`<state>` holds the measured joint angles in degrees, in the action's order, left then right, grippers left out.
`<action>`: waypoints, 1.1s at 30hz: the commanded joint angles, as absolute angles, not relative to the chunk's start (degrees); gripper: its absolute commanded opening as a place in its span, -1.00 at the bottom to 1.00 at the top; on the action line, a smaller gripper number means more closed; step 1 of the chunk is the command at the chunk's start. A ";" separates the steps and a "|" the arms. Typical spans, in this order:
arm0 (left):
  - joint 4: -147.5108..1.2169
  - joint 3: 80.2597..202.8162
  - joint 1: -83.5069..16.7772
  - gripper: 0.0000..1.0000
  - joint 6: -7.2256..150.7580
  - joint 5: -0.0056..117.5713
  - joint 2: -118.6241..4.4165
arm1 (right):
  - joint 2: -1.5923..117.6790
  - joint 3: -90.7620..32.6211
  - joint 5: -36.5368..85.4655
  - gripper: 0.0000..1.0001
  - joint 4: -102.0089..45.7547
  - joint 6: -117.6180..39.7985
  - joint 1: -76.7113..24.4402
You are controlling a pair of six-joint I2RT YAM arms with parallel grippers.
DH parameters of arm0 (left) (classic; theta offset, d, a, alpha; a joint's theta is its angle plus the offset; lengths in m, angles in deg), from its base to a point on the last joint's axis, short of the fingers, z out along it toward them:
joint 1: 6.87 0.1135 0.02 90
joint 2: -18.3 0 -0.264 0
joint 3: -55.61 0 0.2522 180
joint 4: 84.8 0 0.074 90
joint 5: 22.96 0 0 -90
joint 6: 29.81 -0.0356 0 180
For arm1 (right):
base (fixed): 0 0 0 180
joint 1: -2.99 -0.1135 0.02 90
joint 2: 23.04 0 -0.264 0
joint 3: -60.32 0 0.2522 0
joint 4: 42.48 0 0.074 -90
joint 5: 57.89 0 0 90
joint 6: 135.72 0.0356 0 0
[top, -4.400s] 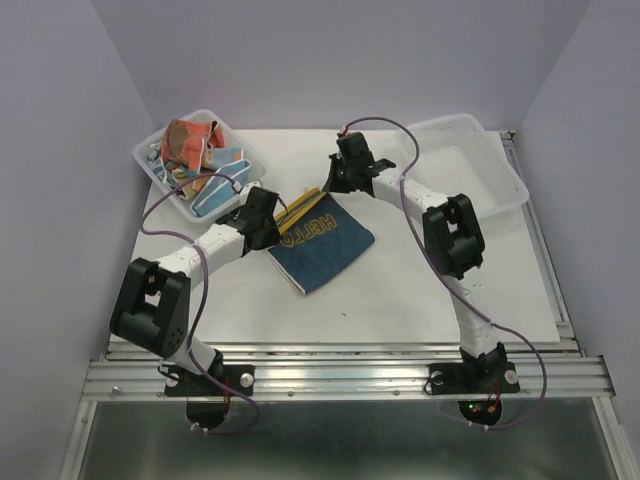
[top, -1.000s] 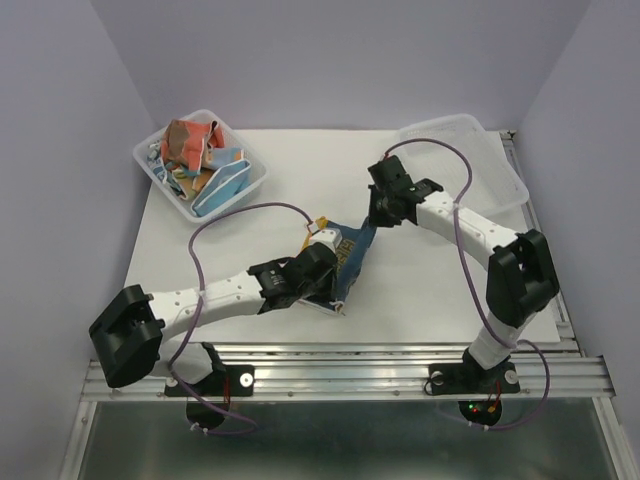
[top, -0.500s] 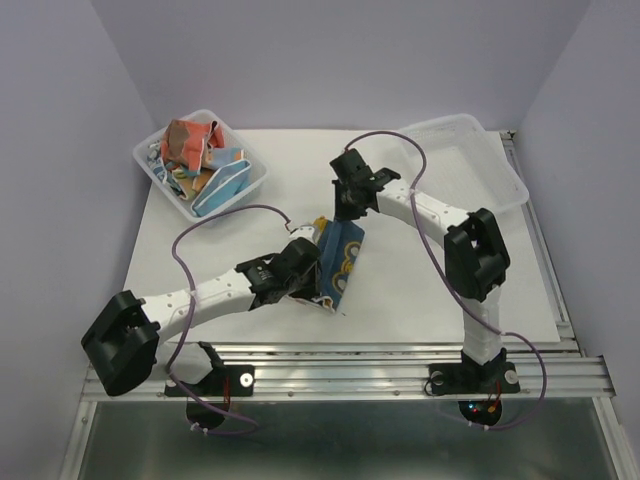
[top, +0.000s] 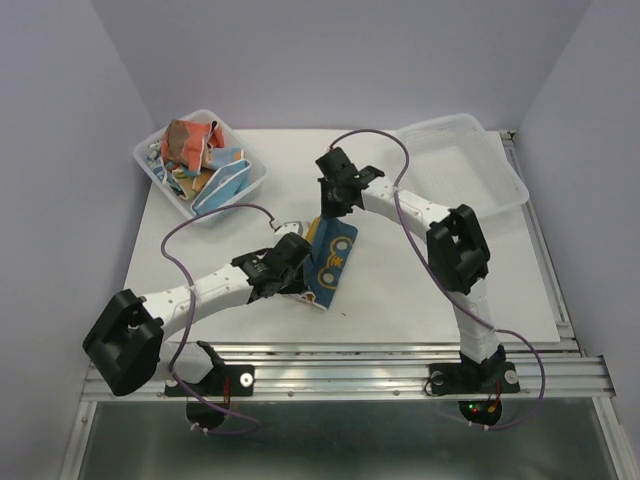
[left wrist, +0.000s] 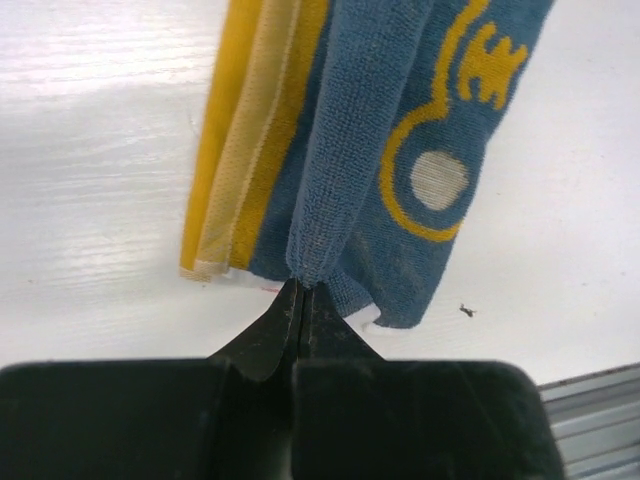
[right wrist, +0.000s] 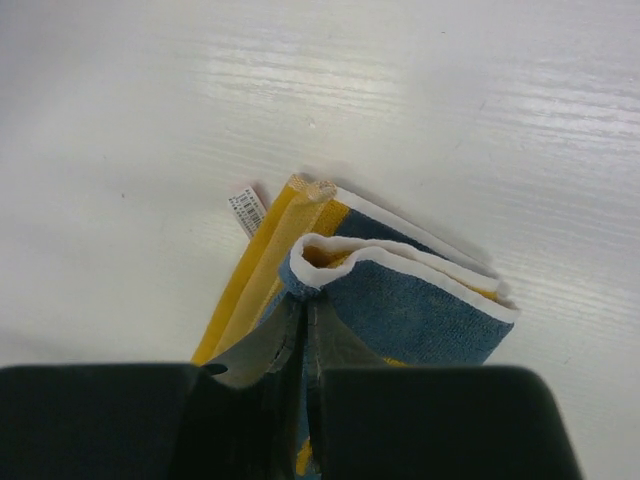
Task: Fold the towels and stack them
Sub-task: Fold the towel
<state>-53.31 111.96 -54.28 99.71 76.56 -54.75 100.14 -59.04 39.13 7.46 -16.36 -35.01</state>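
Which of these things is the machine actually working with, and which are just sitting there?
Part of the job:
blue towel with yellow pattern, pinched by the left gripper and the right gripper
crumpled towels, piled up waiting

Just lying about:
far-left basket, clear plastic, holding the pile
far-right basket, clear plastic

High overview, two wrist close-ups of towel [top: 332, 256]

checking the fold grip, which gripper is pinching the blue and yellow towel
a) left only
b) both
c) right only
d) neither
b: each wrist view shows shut fingers on towel fabric, the left gripper on a folded edge of the blue and yellow towel, the right gripper on another edge.
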 commanded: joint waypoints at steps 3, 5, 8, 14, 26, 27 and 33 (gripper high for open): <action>-46.96 113.49 -53.27 -1.00 101.32 82.34 -56.23 | 102.38 -63.56 40.02 -0.96 5.38 -16.63 -34.89; -47.92 113.40 -52.83 -0.85 100.71 80.94 -56.84 | 103.87 -64.88 39.75 -0.94 5.99 -16.98 -34.89; -47.23 113.93 -52.40 -0.67 101.14 81.63 -58.33 | 105.28 -65.49 39.23 -0.78 5.56 -17.51 -34.89; -44.33 115.60 -51.78 0.22 103.07 86.20 -58.51 | 106.78 -67.78 35.98 -0.21 4.41 -22.51 -34.80; -43.79 112.97 -51.69 0.98 106.77 88.49 -46.39 | 91.67 -49.44 16.57 1.00 -6.13 -49.93 -28.40; -44.41 112.27 -51.69 0.97 106.86 88.23 -45.08 | 91.14 -48.54 13.94 1.00 -6.40 -51.86 -27.86; -45.82 109.89 -51.69 0.98 108.26 87.70 -41.64 | 94.37 -51.24 11.01 1.00 -0.26 -66.19 -27.51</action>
